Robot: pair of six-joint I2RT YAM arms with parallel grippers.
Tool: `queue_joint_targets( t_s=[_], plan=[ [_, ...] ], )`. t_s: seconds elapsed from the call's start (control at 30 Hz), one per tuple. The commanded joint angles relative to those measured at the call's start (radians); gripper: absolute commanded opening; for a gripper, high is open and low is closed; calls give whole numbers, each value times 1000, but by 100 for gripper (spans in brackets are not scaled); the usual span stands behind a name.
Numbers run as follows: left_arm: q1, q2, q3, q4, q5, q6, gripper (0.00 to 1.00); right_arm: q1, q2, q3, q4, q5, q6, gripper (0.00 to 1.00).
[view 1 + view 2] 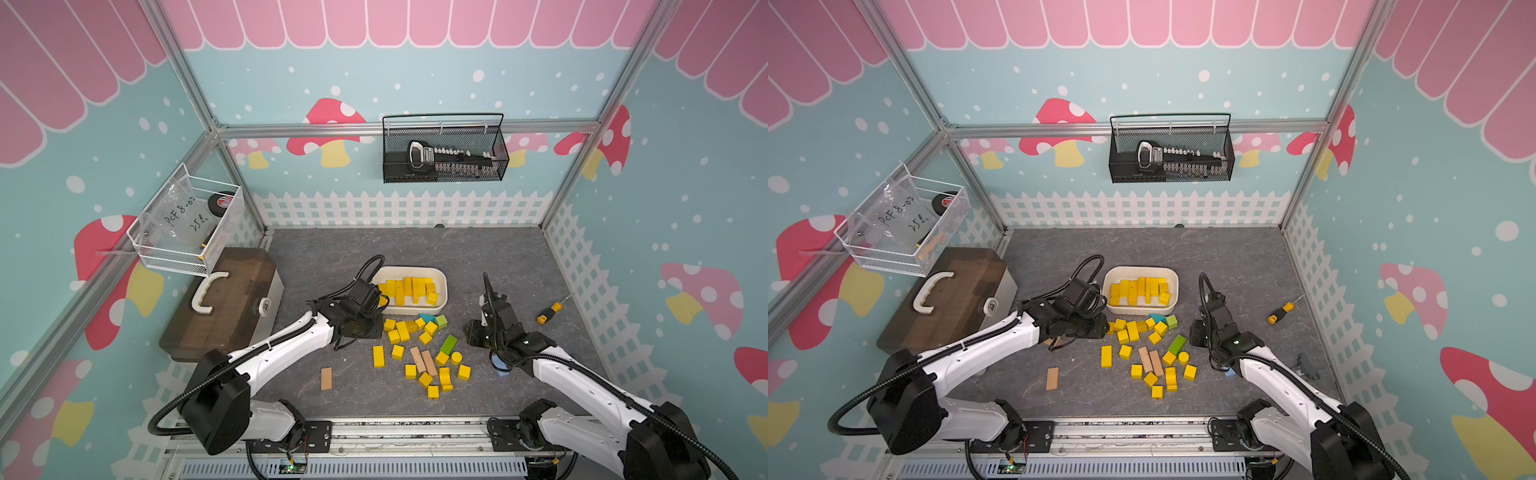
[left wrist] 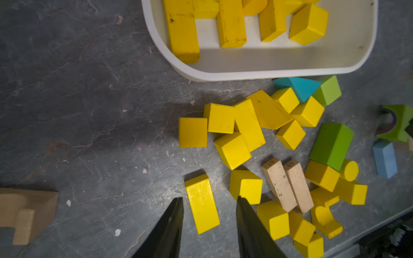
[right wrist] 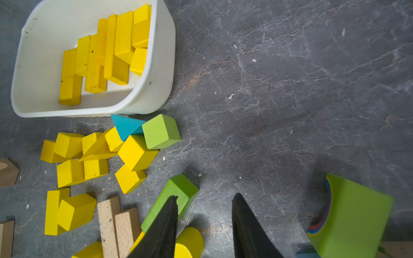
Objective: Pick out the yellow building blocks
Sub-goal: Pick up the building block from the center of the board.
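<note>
Wrist views alone show a green arch (image 2: 402,120) past yellow building blocks (image 2: 248,125).

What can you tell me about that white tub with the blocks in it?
The white tub is a rounded oblong bin, plastic-looking and smooth, with a few dark specks. It stands upright and open on the grey table, holding a loose heap of yellow blocks. A teal wedge lies by its near wall.

Toolbox (image 1: 232,316) at table's nine o'clock. Screwdriver (image 1: 549,312) at three. Black basket (image 1: 494,164) on wall at twelve; white basket (image 1: 226,226) at ten. Two tan bars (image 1: 417,359) touching, centre; lone tan bar (image 1: 326,378) at seven.
</note>
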Motion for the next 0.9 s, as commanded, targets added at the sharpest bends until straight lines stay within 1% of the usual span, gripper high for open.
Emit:
queue_joint_targets(
  t_s=[0.0, 0.13, 0.2, 0.43, 0.6, 0.87],
  plan=[
    [-2, 57, 29, 67, -52, 25, 43, 3, -8, -23, 26, 16, 16, 41],
    [-2, 153, 76, 66, -50, 48, 43, 3, -28, -32, 30, 17, 14, 42],
    [-2, 180, 96, 63, -59, 53, 43, 4, -33, -34, 30, 17, 14, 42],
    [0, 286, 184, 1, -71, 77, 48, 3, -35, -36, 30, 15, 11, 43],
    [-1, 311, 194, -21, -105, 64, 48, 3, -36, -37, 30, 15, 12, 44],
    [16, 333, 193, -62, -117, 72, 48, 3, -28, -34, 31, 15, 14, 44]
  ],
)
